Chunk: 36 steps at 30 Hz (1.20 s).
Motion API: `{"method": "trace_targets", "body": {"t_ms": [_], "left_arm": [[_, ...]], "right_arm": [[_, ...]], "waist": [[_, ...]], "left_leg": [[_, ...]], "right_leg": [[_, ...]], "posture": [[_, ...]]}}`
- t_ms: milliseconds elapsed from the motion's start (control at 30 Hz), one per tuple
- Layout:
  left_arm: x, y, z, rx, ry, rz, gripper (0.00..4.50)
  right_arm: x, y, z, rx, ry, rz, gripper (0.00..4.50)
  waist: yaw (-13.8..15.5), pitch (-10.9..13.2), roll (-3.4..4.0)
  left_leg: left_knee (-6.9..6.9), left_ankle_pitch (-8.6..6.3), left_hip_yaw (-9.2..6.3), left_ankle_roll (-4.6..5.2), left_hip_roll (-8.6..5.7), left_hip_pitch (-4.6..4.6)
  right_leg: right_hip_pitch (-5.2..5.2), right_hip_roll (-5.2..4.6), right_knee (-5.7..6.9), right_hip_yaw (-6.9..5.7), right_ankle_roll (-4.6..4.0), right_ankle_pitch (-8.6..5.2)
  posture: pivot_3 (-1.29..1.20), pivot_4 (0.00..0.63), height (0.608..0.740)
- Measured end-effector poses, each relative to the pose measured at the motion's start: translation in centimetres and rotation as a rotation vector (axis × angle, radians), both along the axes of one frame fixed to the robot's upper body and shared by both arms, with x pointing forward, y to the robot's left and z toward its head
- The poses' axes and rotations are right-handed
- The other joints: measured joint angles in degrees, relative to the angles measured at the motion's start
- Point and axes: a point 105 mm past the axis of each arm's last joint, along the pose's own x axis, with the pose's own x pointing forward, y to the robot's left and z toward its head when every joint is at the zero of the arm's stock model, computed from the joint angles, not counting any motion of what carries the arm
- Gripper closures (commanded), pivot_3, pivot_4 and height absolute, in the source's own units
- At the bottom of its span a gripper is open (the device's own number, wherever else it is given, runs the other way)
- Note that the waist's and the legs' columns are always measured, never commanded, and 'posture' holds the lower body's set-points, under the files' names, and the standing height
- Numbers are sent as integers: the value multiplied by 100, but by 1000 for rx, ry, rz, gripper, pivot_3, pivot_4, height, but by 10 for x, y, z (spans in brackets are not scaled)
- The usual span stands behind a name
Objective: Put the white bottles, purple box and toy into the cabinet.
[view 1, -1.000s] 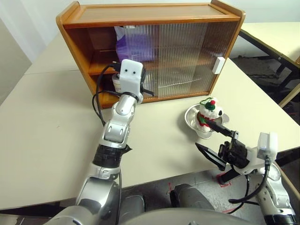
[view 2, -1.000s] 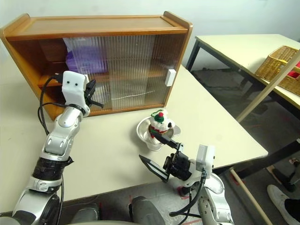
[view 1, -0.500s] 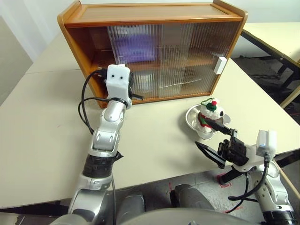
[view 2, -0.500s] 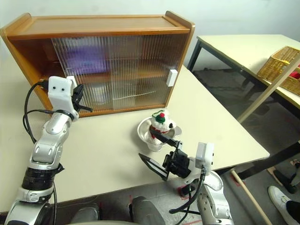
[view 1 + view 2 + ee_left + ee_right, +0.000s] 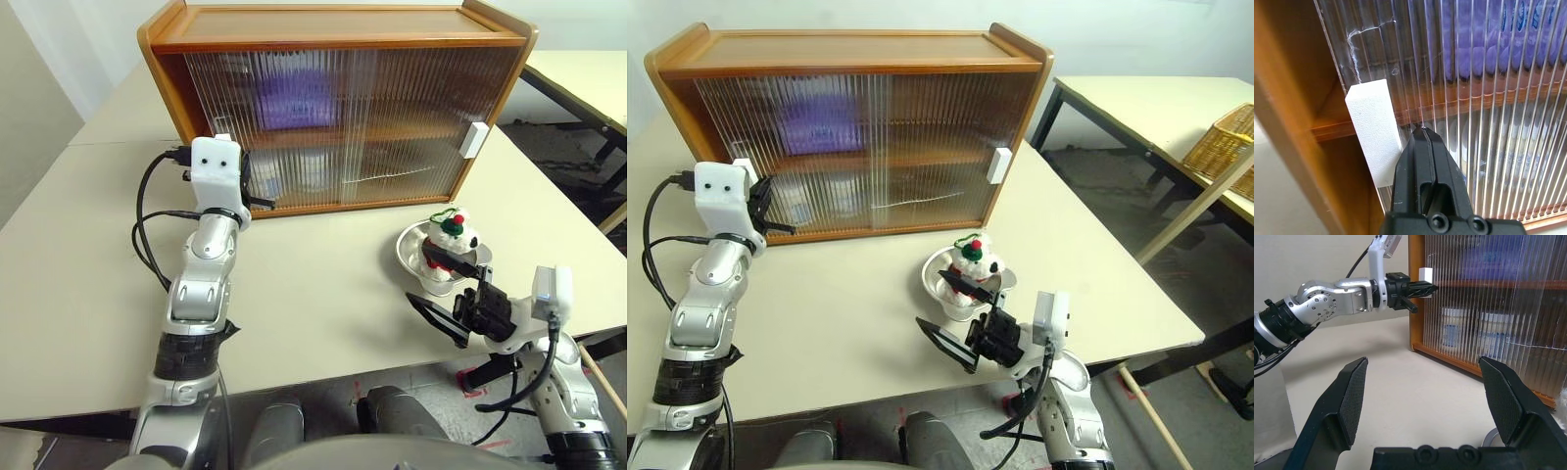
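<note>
Sliding door (image 5: 284,132) on the left has travelled across since the earlier frame: the cabinet (image 5: 333,29) showed an open bay at its left end then, and now ribbed panel covers nearly all of the front, w/ only a thin gap by the left wall. Left end effector (image 5: 1422,147) went w/ it toward that wall. Right arm and toy look unchanged.

Left end effector is pinched closed, empty, tips against the door just beside its white handle (image 5: 1374,129). Right end effector (image 5: 448,305) hangs wide open, holding nothing, just in front of the steel bowl (image 5: 411,250).

Where the task's things are: purple box (image 5: 294,96) on the upper shelf behind the ribbing; white bottles (image 5: 1471,333) on the lower level, side by side, also behind it. Toy (image 5: 451,245) sits in the bowl on the tabletop (image 5: 323,294), outside the cabinet.

Doing the step well, as I judge it: if the left door is being shut, keep the push level along the track, tips low on the handle so they don't skid off the ribs. Toy is not in yet, so prob. the right-hand door w/ its handle (image 5: 476,140) has to slide open for it.
</note>
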Motion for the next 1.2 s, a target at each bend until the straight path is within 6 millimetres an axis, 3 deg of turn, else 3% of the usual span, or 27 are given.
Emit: {"method": "trace_targets", "body": {"t_ms": [300,667,767,967,1133,1200], "left_arm": [[-5,17,0,-10,0,69,4500],[-7,22,0,-28,-9,89,4500],[-7,18,4,-41,-30,51,3918],[-13,-5,6,-49,-61,-160,1930],[-36,-33,-12,-59,23,-447,187],[-53,-40,-18,-33,72,-594,22]], "right_arm": [[2,2,-1,3,1,15,20],[3,5,1,8,-1,35,20],[5,5,2,3,-7,37,0],[4,4,3,1,-7,38,0],[2,1,3,6,4,35,0],[1,1,4,10,1,37,0]], "waist": [[10,0,0],[13,0,-1],[26,0,-2],[88,-1,-1],[112,-1,-1],[110,-1,0]], "left_leg": [[0,0,0,0,1,1],[-1,-1,10,-2,9,8],[0,-1,8,-2,10,9],[2,-3,6,-3,8,7],[-2,-12,2,-11,12,-2],[-7,-17,2,-17,21,-2]], "right_leg": [[-1,1,0,-2,1,-2],[-1,6,2,-4,-11,4],[-1,7,3,-6,-14,5],[0,4,3,-3,-25,6],[-11,4,6,-5,-38,-2],[-18,6,10,-5,-48,-8]], "posture": [[-45,19,740],[-37,18,740],[-42,19,740],[-45,24,740],[-47,27,740],[-50,29,740]]}}
